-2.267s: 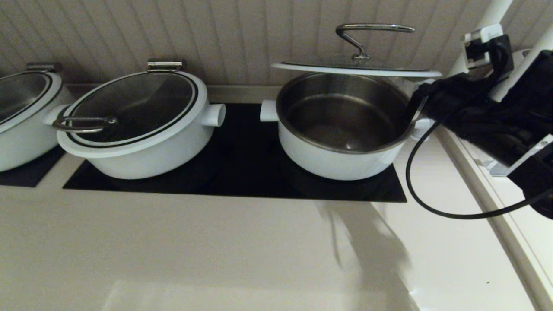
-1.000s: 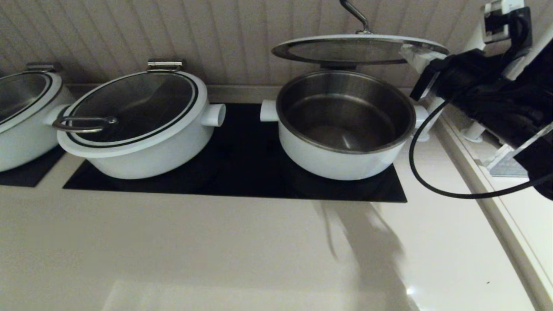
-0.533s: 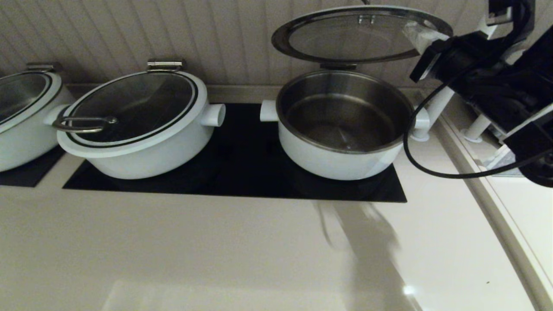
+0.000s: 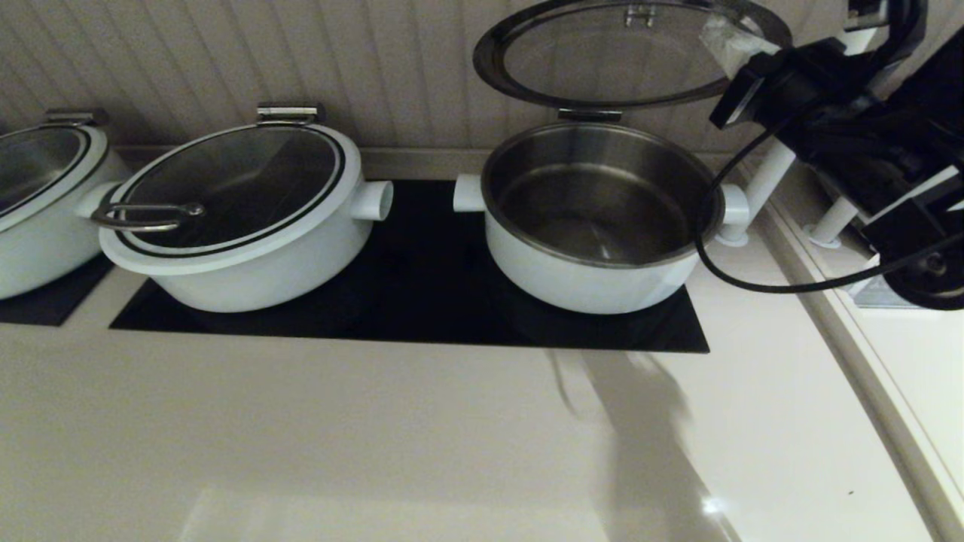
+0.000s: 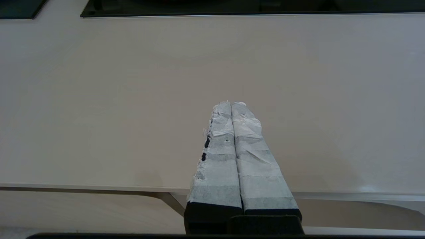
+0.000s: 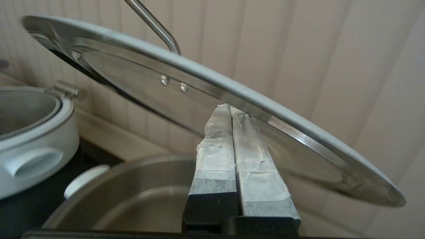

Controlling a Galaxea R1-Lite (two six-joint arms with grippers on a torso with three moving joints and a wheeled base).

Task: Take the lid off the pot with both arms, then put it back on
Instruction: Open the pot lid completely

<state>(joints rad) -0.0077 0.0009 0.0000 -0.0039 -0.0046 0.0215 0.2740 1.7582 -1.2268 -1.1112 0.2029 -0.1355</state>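
I had the round glass lid with its white rim [image 4: 631, 56] tilted up on its hinge above the wide white steel-lined pot [image 4: 599, 218], my right gripper [image 6: 230, 107] closed, fingertips pressed under the rim. The left gripper [image 5: 231, 103] hung closed over the pale counter [image 5: 99, 99].

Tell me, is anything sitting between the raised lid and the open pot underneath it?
Nothing but air: the head view shows the lid tilted above the pot, and the right gripper props its underside.
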